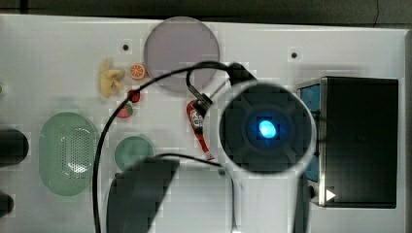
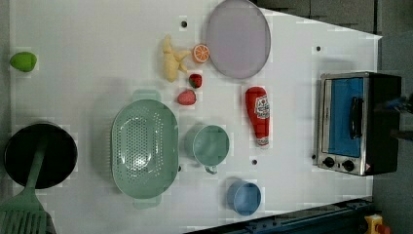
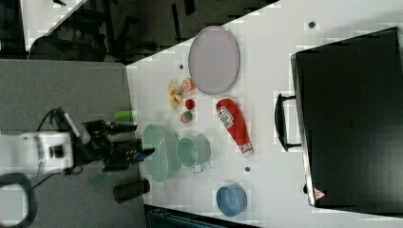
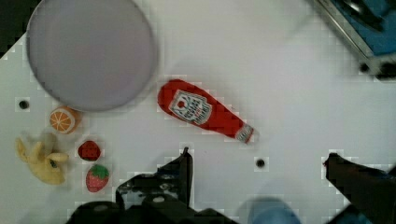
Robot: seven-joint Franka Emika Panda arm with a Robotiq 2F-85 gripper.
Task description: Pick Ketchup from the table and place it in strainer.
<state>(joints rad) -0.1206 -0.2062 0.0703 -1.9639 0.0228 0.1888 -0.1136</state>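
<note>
The gripper [image 4: 257,161] is spread wide and holds nothing; its two fingers [image 4: 184,168] hang above the bare table [image 4: 289,107], apart from everything. The ketchup [image 4: 203,112] lies flat on the table beside the grey plate [image 4: 88,51]. In the left view it is well apart from the strainer [image 2: 143,148], with the green cup [image 2: 210,145] between them.

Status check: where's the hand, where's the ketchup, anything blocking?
Hand open, above table, holding nothing. Ketchup lying flat on table, untouched, outside strainer. Green cup sits between them.
</note>
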